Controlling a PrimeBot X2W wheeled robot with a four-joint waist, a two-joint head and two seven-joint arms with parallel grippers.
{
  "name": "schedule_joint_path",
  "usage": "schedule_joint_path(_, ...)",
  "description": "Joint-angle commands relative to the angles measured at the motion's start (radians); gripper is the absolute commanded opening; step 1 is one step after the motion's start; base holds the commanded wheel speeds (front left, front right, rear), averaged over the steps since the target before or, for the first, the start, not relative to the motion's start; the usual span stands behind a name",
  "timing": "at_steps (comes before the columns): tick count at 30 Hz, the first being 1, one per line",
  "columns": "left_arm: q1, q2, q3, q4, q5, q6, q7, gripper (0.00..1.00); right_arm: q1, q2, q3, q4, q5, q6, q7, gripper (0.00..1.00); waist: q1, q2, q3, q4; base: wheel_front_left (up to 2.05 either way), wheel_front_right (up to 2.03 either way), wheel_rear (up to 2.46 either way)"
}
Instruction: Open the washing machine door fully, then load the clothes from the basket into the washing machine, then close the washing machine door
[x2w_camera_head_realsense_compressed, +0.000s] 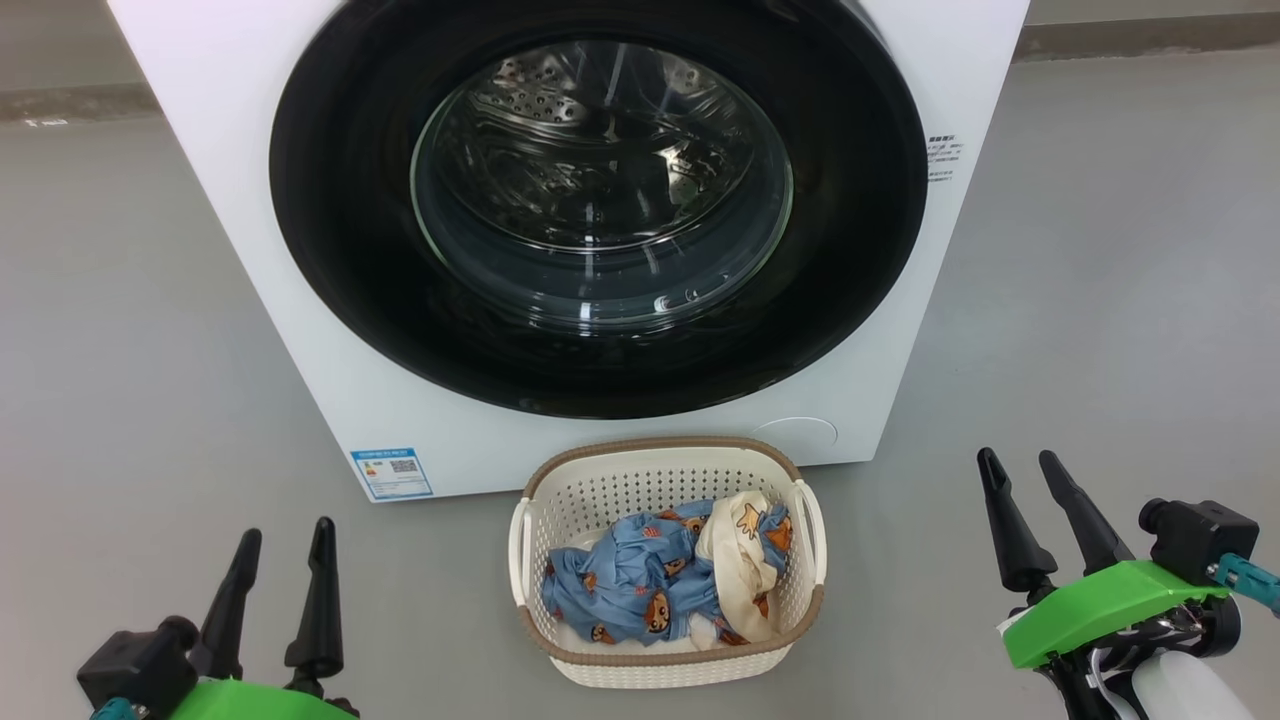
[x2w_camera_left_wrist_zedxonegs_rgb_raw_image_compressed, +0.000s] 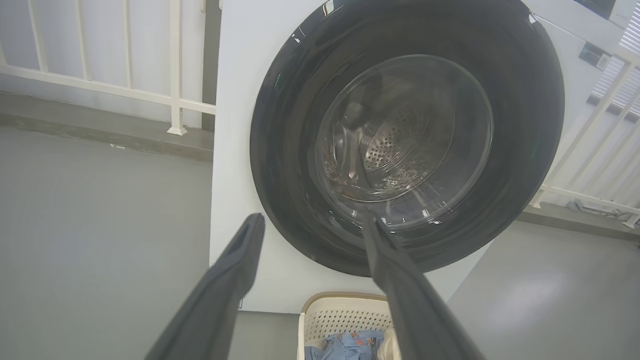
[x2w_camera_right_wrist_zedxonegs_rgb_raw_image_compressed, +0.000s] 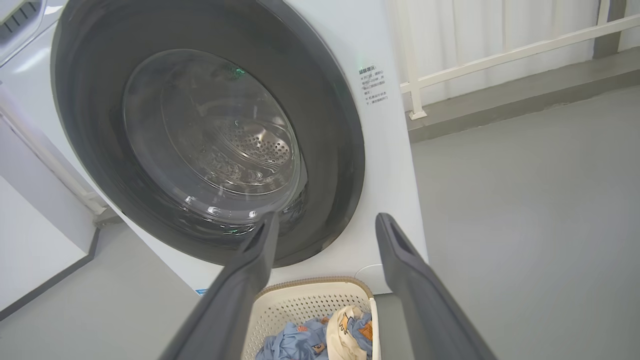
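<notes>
Washing machine door (x2w_camera_head_realsense_compressed: 600, 200), glossy black rim, bulging glass, crumpled clothes (x2w_camera_head_realsense_compressed: 640, 575), perforated basket (x2w_camera_head_realsense_compressed: 665, 445), left tool (x2w_camera_head_realsense_compressed: 287, 530), right tool (x2w_camera_head_realsense_compressed: 1018, 456), both apart

I see a laundry corner: a white washing machine (x2w_camera_head_realsense_compressed: 460, 440) on bare grey floor (x2w_camera_head_realsense_compressed: 130, 400), with a white railing (x2w_camera_left_wrist_zedxonegs_rgb_raw_image_compressed: 174, 60) behind.

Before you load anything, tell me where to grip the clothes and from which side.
Probably grip the bunched blue fold at the middle of the clothes, coming straight down from above: the basket walls ring the pile, and only its top is open.
</notes>
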Motion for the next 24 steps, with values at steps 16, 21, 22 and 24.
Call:
schedule_joint_path(16, -0.080, 0.037, 0.059, 0.083, 0.169, 0.000, -0.057, 1.00, 0.014, 0.013, -0.039, -0.019, -0.169, 0.006, -0.060, 1.00, 0.0000, 0.0000, -0.002, -0.008, 0.00, 0.00, 0.00)
schedule_joint_path(21, -0.083, 0.034, 0.069, 0.094, 0.178, 0.000, -0.057, 1.00, 0.016, 0.017, -0.044, -0.023, -0.181, 0.006, -0.060, 1.00, 0.0000, 0.0000, 0.002, -0.011, 0.00, 0.00, 0.00)
schedule_joint_path(22, -0.084, 0.034, 0.069, 0.095, 0.181, 0.000, -0.057, 1.00, 0.015, 0.018, -0.046, -0.023, -0.182, 0.006, -0.060, 1.00, 0.0000, 0.0000, 0.002, -0.011, 0.00, 0.00, 0.00)
schedule_joint_path(24, -0.086, 0.037, 0.070, 0.096, 0.190, 0.000, -0.057, 1.00, 0.014, 0.020, -0.049, -0.025, -0.183, 0.006, -0.060, 1.00, 0.0000, 0.0000, 0.003, -0.011, 0.00, 0.00, 0.00)
